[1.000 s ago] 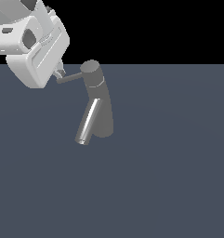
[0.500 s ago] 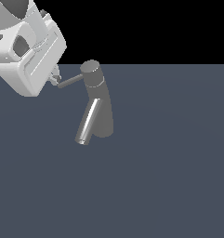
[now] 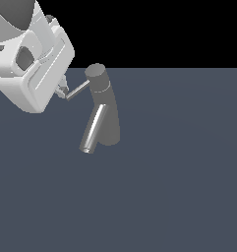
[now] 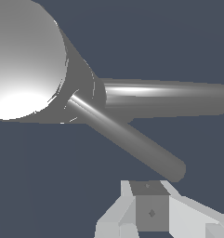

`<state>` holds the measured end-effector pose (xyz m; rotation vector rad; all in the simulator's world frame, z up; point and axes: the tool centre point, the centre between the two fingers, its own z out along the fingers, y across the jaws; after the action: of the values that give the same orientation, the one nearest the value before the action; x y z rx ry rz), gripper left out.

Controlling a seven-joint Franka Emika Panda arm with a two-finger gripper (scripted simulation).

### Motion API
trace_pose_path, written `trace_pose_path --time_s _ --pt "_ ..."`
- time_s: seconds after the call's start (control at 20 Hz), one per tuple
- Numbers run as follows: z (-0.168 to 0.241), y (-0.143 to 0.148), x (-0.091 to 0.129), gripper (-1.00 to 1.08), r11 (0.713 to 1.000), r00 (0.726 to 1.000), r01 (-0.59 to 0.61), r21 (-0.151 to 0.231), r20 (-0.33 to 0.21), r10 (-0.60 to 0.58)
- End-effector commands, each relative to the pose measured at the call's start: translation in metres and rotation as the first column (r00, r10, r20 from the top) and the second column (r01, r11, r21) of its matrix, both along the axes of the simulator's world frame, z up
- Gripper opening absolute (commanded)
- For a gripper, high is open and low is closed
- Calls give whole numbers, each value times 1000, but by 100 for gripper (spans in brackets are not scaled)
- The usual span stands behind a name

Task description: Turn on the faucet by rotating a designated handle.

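The faucet (image 3: 106,110) is standing on a flat grey-blue surface (image 3: 179,187) with much free room around. Its thin, smooth metal handle (image 3: 78,90) is pointing toward the exterior view's left, where the white gripper (image 3: 62,91) is sitting just at its tip. How wide the jaws are standing, I cannot tell. The shiny spout (image 3: 92,130) is slanting down.

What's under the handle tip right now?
In the wrist view, a gripper finger sits just off the handle tip, contact unclear. In the exterior view the gripper body covers the fingers, so whether they are open cannot be told.
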<state>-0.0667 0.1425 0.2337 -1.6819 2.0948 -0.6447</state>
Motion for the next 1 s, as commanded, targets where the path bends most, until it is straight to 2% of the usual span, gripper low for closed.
trace_pose_path --time_s 0.0,0.2,0.25,0.95 --pt "-7 -20 -8 -100 1000 999 31 -4 -10 -31" --pt "-12 -25 -16 -100 999 999 32 -4 -10 -32" --pt "-9 -14 -12 -100 1000 1000 15 0 -7 -15" --pt "-13 -65 -29 -100 1000 1000 26 -3 -9 -26"
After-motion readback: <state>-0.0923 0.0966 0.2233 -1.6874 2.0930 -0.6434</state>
